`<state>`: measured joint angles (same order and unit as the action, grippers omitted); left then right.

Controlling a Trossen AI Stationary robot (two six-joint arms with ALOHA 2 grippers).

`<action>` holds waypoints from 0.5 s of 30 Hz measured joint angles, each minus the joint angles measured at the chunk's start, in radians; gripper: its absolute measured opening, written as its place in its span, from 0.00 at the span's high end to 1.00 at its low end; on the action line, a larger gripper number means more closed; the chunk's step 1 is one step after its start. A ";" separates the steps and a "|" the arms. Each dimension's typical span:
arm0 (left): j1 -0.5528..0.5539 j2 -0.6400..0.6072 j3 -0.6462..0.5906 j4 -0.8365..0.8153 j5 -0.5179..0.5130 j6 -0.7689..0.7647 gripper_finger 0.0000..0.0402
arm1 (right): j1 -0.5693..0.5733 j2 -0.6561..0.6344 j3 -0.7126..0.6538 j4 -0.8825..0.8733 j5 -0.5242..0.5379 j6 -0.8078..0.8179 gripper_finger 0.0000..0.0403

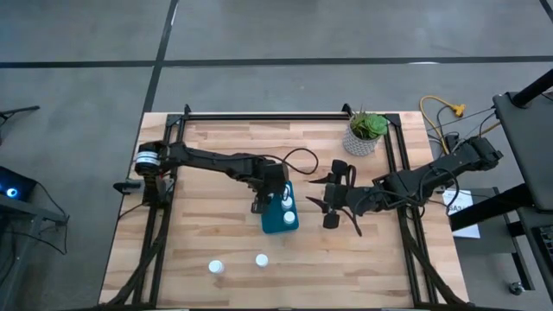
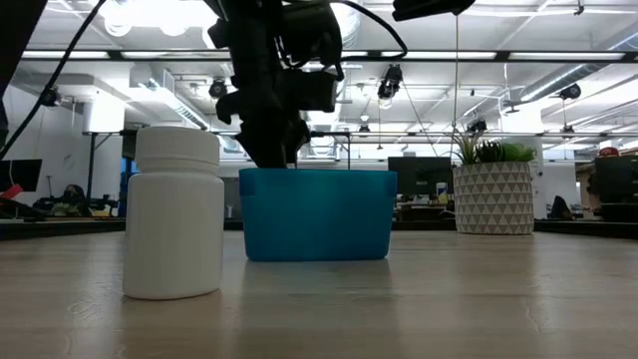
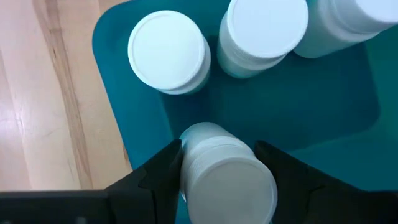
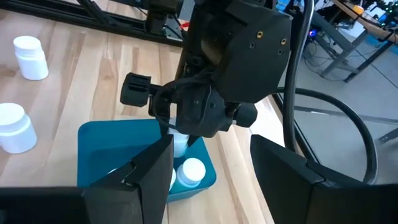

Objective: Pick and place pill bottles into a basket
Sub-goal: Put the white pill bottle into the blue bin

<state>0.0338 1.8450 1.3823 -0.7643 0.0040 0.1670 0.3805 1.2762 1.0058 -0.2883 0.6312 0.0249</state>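
Note:
The teal basket (image 1: 281, 220) stands at the table's middle; it also shows in the low view (image 2: 317, 212). My left gripper (image 1: 275, 195) reaches down into it, shut on a white pill bottle (image 3: 227, 180). Three more bottles (image 3: 168, 53) (image 3: 264, 31) (image 3: 348, 18) stand on the basket's floor, caps up. Two bottles (image 1: 216, 267) (image 1: 261, 260) stand on the table near the front edge; one is close to the low camera (image 2: 174, 214). My right gripper (image 1: 327, 200) hovers open and empty just right of the basket. My left gripper pinches the pill bottle by its round side (image 3: 189, 162) between its two fingers (image 3: 163, 171), one on either side. The fingers come from above, pointing down into the basket. The bottle stands on end along the fingers, inside the basket's walls. I cannot tell whether it touches the floor.
A white patterned pot with a green plant (image 1: 365, 134) stands at the far right of the table. Black frame rails (image 1: 285, 115) run along the table's far, left and right sides. Bare wood lies left of the basket and at the front right.

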 joint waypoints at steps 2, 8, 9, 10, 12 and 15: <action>0.000 0.000 -0.001 0.000 0.000 -0.001 0.55 | 0.000 0.000 0.000 0.000 0.000 0.002 0.49; 0.001 0.000 -0.001 0.000 -0.014 -0.002 0.43 | 0.001 0.000 0.000 0.000 0.000 0.002 0.49; 0.002 0.000 -0.001 0.000 -0.015 -0.002 0.42 | 0.001 0.000 0.000 0.000 -0.001 0.002 0.49; 0.003 0.000 -0.001 0.001 -0.019 -0.002 0.42 | 0.002 0.000 0.000 0.000 -0.001 0.002 0.49; 0.004 0.000 -0.001 0.002 -0.026 -0.004 0.41 | 0.002 0.000 0.000 0.000 -0.001 0.002 0.49; 0.006 0.000 -0.002 0.002 -0.043 -0.004 0.41 | 0.002 0.000 0.000 0.000 -0.001 0.002 0.49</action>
<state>0.0395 1.8454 1.3808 -0.7628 -0.0394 0.1635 0.3824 1.2762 1.0058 -0.2878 0.6298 0.0273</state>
